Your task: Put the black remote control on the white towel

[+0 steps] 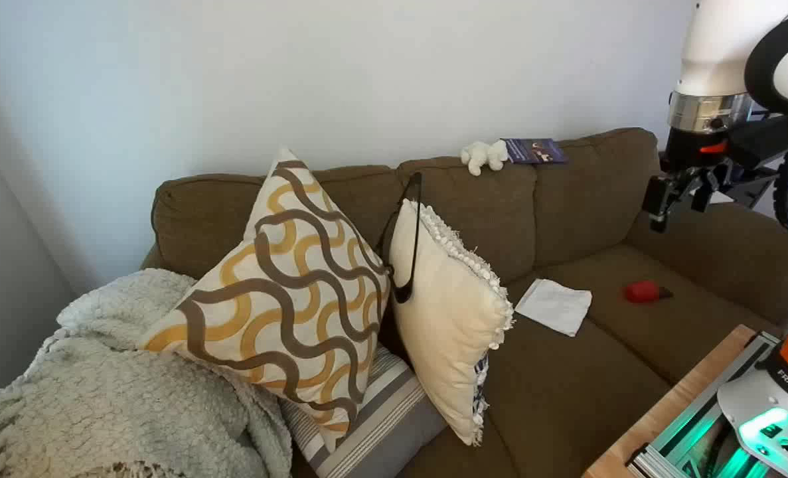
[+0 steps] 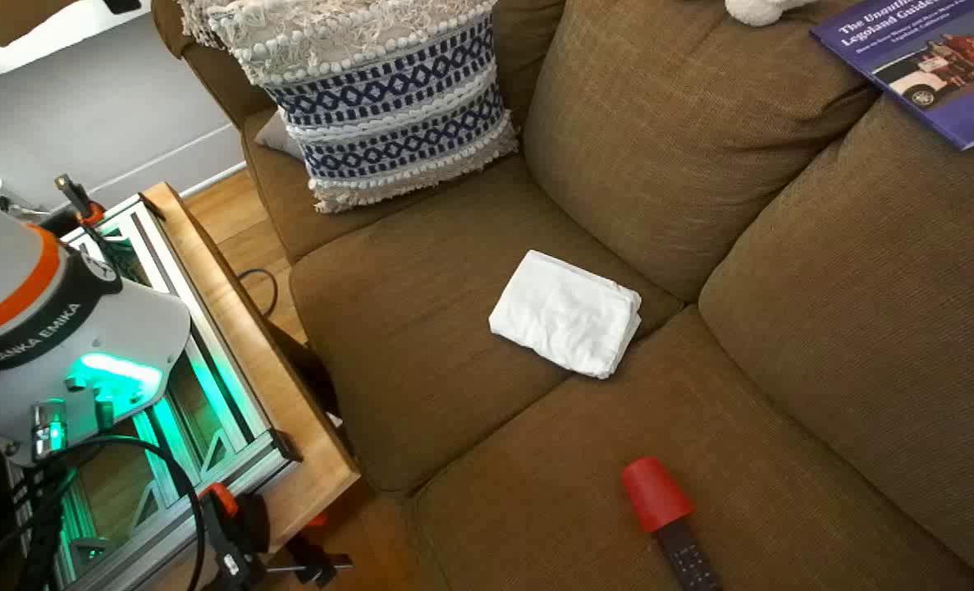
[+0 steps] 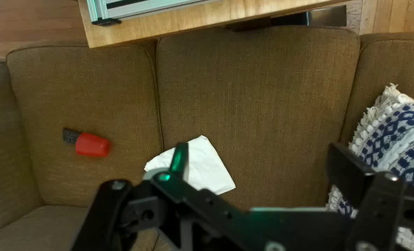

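Blanket [image 1: 135,385]: one, pale and fleecy, heaped at far left in an exterior view.
Sofa [image 1: 686,332]: one, brown, with three seat cushions [image 3: 255,87] showing in the wrist view.
Curve-patterned pillow [image 1: 287,292]: one, off-white with gold and brown bands, tilted.
Striped cushion [image 1: 387,425]: one, grey, partly hidden beneath the pillows.
Looped black object [image 1: 403,292]: one, thin; what it is I cannot tell.
Fringed pillow [image 1: 443,325]: one, cream on one face, navy-and-white bands on the other.
Plush toy [image 1: 485,157]: one, white, on top of the sofa back.
Book [image 1: 536,151]: one, purple cover with a photograph, just beside the toy.
White towel [image 1: 554,307]: one, folded into a rough square, layers showing at the edge, lightly rumpled; it lies mostly on the middle seat cushion, a corner reaching over the seam.
Red cup [image 1: 641,292]: one, on its side on the neighbouring seat cushion.
Black remote control [image 2: 688,560]: one, slim and dark, small pale buttons on its face; one end juts out at the cup, the rest hidden by it; same cushion as the cup, apart from the towel.
Gripper [image 3: 261,164]: one, black, unclenched, its two fingers [image 3: 180,160] wide apart, hanging above the sofa.
Arm base [image 1: 759,415]: one, white with an orange band, lit green.
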You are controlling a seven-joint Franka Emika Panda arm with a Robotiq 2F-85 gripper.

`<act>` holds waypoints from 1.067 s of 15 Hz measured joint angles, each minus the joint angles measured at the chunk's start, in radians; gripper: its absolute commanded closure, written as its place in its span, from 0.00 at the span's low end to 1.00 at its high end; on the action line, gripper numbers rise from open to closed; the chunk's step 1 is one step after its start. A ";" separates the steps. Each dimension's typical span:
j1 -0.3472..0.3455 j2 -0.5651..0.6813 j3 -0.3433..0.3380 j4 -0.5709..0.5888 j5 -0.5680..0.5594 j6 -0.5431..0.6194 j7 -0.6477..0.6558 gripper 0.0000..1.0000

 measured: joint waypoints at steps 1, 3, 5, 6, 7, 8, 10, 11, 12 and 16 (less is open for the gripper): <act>0.000 0.000 0.000 0.000 0.000 0.000 0.000 0.00; 0.000 0.001 0.000 0.000 0.000 0.000 0.000 0.00; 0.000 0.001 0.000 0.000 0.000 0.000 0.000 0.00; 0.000 0.001 0.000 0.000 0.000 0.000 0.000 0.00; 0.000 0.001 0.000 0.000 0.000 0.000 0.000 0.00; 0.000 0.001 0.000 0.000 0.000 0.000 0.000 0.00; -0.001 0.001 -0.001 0.000 0.000 0.000 0.008 0.00; -0.011 0.004 -0.001 0.001 -0.003 0.008 0.047 0.00; -0.033 0.009 -0.001 0.000 -0.012 0.027 0.087 0.00; -0.193 0.075 -0.041 -0.004 -0.104 0.174 0.176 0.00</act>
